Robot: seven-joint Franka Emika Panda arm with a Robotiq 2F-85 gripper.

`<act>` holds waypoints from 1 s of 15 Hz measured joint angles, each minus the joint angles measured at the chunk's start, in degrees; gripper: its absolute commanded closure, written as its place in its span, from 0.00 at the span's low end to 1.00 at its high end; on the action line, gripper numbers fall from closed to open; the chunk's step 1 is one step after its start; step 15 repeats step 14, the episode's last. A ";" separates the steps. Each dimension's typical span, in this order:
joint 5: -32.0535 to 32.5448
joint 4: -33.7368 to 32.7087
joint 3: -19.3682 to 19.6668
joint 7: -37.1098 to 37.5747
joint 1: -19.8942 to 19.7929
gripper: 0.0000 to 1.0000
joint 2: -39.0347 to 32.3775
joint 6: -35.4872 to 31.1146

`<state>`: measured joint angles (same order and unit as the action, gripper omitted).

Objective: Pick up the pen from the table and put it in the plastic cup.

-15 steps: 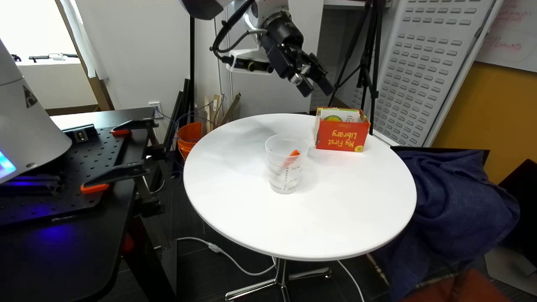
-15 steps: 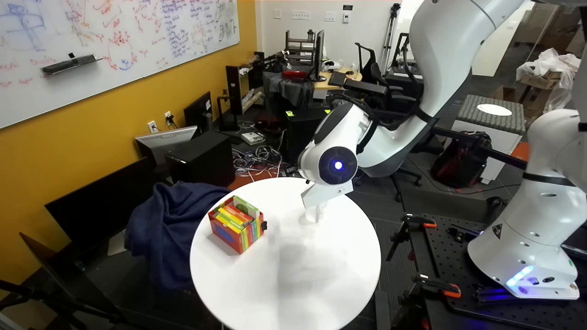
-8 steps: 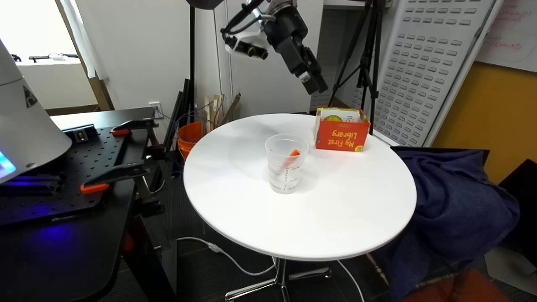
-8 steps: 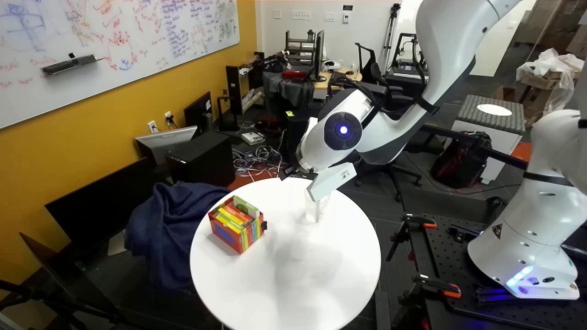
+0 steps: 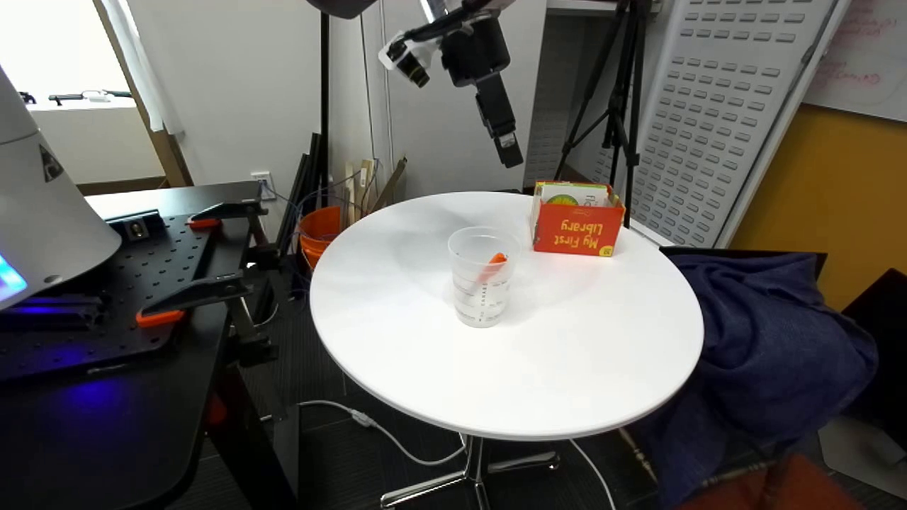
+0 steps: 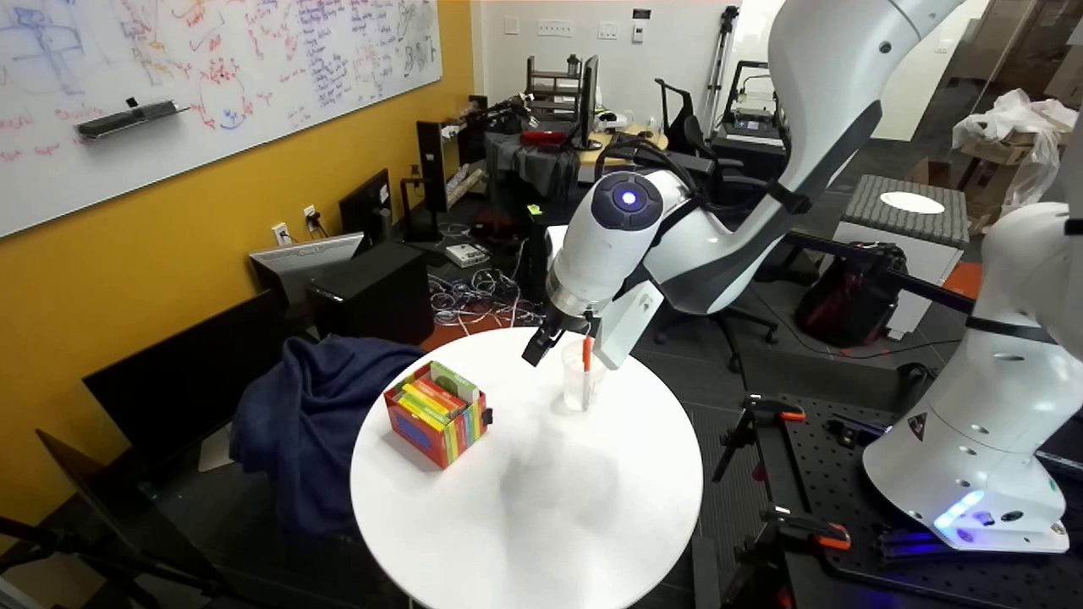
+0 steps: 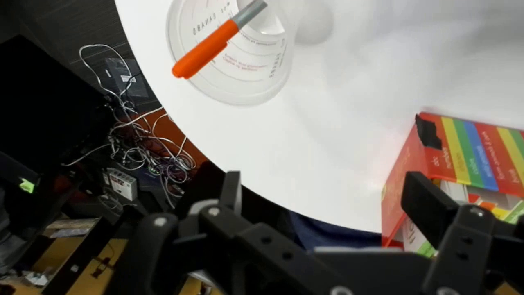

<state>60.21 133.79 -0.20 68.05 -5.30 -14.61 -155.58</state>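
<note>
The clear plastic cup (image 5: 482, 304) stands upright on the round white table (image 5: 581, 368). The red-orange pen (image 5: 498, 259) leans inside it, its orange end at the rim. In an exterior view the cup (image 6: 577, 391) holds the pen (image 6: 586, 353), partly behind the wrist camera housing. In the wrist view the pen (image 7: 208, 49) lies tilted in the cup (image 7: 249, 73) at the upper left, with its grey part towards the base. My gripper (image 7: 329, 200) is open and empty, fingers wide apart. In an exterior view my gripper (image 5: 509, 152) is above the table's far side, apart from the cup.
An orange-red box of books (image 5: 577, 230) stands on the table near the gripper's side; it also shows in the wrist view (image 7: 403, 176) behind a finger. A dark workbench (image 5: 127, 397) with clamps bears the robot base. A blue cloth (image 6: 313, 423) hangs beside the table.
My gripper has turned and tilted, its fingers now pointing more downward. The wrist camera housing has swung, so the pen shows in both exterior views. Cup and pen have stayed put.
</note>
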 measured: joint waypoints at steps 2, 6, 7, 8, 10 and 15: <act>-6.23 0.16 -1.66 -9.07 -0.84 0.00 0.08 0.00; -18.96 0.16 -2.50 -25.89 -0.41 0.00 0.80 0.09; -21.75 0.16 -2.16 -29.35 0.16 0.00 1.06 0.11; -24.34 0.16 -1.83 -32.49 0.77 0.00 1.34 0.21; -28.03 0.13 -0.85 -36.87 2.17 0.00 1.89 0.54; -30.39 0.07 0.50 -39.79 3.82 0.00 2.35 0.89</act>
